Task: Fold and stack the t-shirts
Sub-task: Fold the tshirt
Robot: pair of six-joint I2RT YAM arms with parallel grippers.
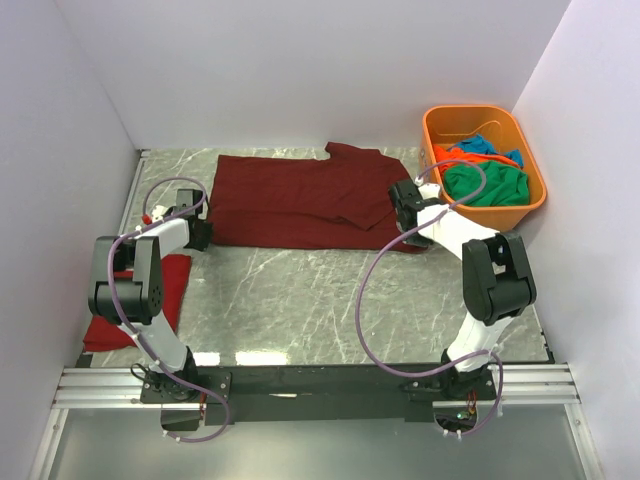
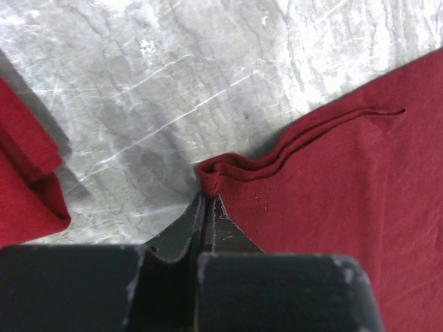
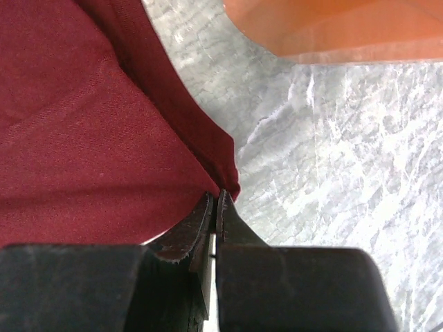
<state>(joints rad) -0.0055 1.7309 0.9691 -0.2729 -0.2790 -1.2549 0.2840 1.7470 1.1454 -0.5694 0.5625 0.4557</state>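
Note:
A dark maroon t-shirt [image 1: 300, 200] lies spread flat across the back of the marble table. My left gripper [image 1: 199, 234] is at its near-left corner. In the left wrist view that gripper [image 2: 208, 198] is shut on a bunched fold of the maroon t-shirt [image 2: 332, 207]. My right gripper [image 1: 404, 205] is at the shirt's right side. In the right wrist view it [image 3: 220, 198] is shut on the edge of the maroon t-shirt [image 3: 90, 138]. A folded bright red t-shirt [image 1: 150, 300] lies at the near left, under the left arm.
An orange plastic tub [image 1: 470, 109] stands at the back right. It holds a green t-shirt [image 1: 487, 185], an orange one [image 1: 450, 157] and a blue one [image 1: 480, 145]. White walls close in both sides and the back. The tub's wall [image 3: 339, 28] is just beyond the right gripper.

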